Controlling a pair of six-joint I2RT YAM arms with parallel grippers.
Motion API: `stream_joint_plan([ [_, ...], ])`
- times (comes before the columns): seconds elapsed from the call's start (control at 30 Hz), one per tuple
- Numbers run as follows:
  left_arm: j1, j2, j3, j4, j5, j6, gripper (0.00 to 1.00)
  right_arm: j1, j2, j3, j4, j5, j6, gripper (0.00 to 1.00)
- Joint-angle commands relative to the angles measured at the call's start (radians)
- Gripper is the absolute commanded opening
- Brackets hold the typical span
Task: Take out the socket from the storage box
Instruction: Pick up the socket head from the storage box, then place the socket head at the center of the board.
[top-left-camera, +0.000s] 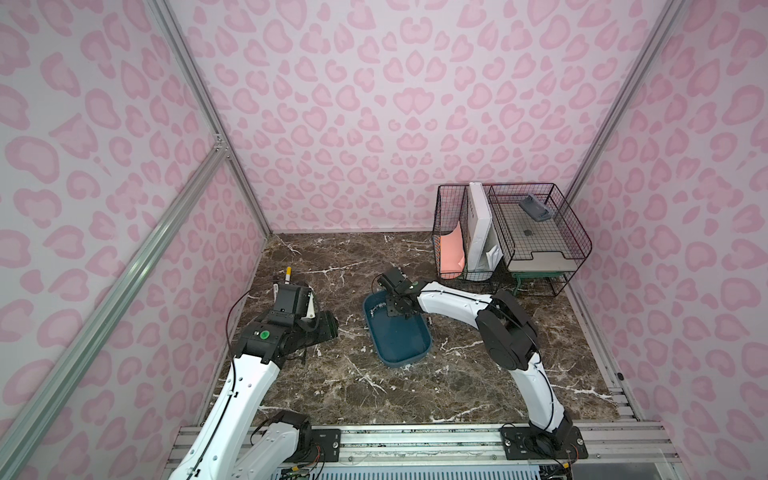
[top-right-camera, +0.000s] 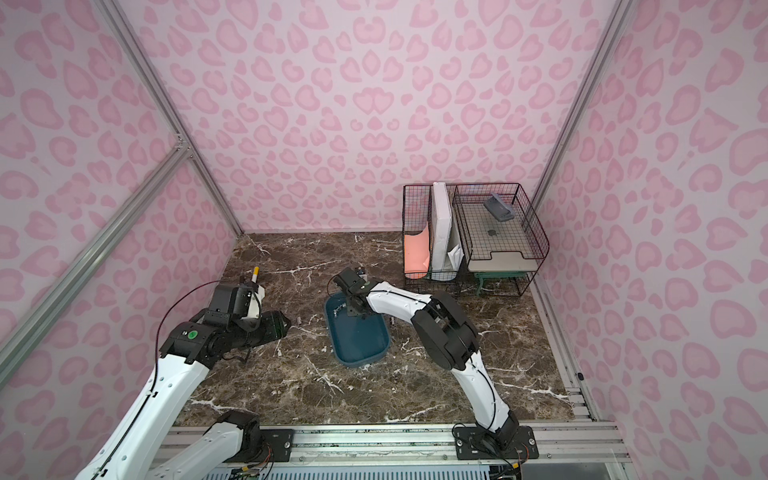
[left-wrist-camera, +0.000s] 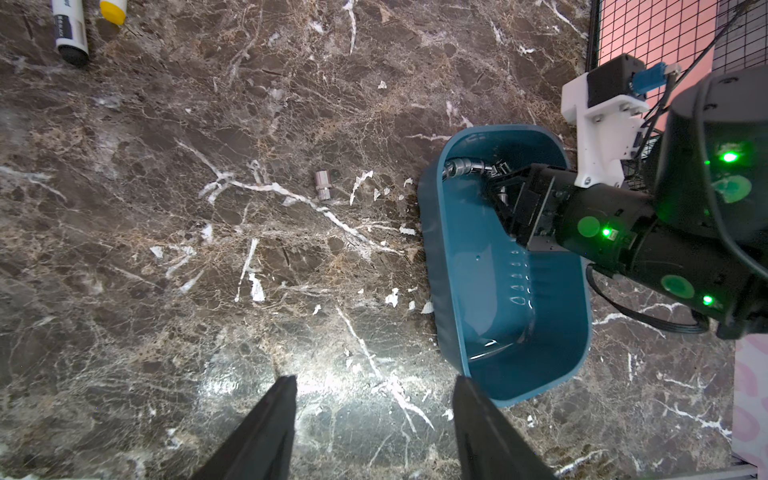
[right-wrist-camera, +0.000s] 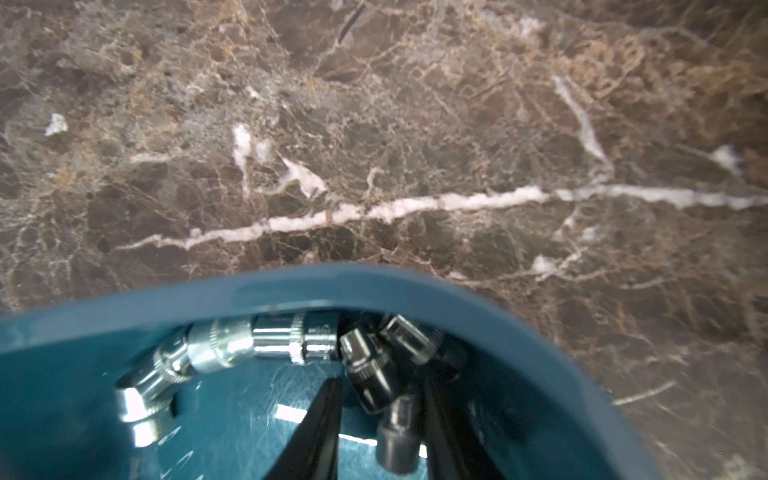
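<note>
Marble table (top-left-camera: 415, 395): storage box (top-left-camera: 399, 343) set mid-table, reachable by both arms. Right gripper (right-wrist-camera: 380, 378) lowered into box's far end, where sockets (right-wrist-camera: 291, 340) are heaped against wall. Jaws placed astride dark socket (right-wrist-camera: 397, 436), with sliver of gap on one side; clamped or not cannot be told. Left gripper (left-wrist-camera: 374, 379) held apart, empty, above bare table beside box, likely kept clear. Loose socket (left-wrist-camera: 322, 185) lying on table outside box, judged already removed.
</note>
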Motion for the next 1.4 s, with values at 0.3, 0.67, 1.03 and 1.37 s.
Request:
stream_joint_plan([
  [0.3,0.001,0.014,0.000,0.019,0.009,0.005,0.64,0.015,-0.068,-0.054,0.030,0.007,-0.001,0.10],
  [0.67,-0.001,0.015,-0.009,0.042,0.054,0.003,0.65,0.009,-0.298,-0.171,0.037,0.038,-0.011,0.07],
  [1.03,-0.009,0.033,-0.001,0.057,0.068,-0.009,0.65,-0.102,-0.509,-0.454,0.112,0.032,-0.008,0.07],
  [1.37,-0.042,0.059,0.001,0.072,0.050,-0.024,0.65,-0.229,-0.488,-0.584,0.142,-0.038,-0.003,0.08],
])
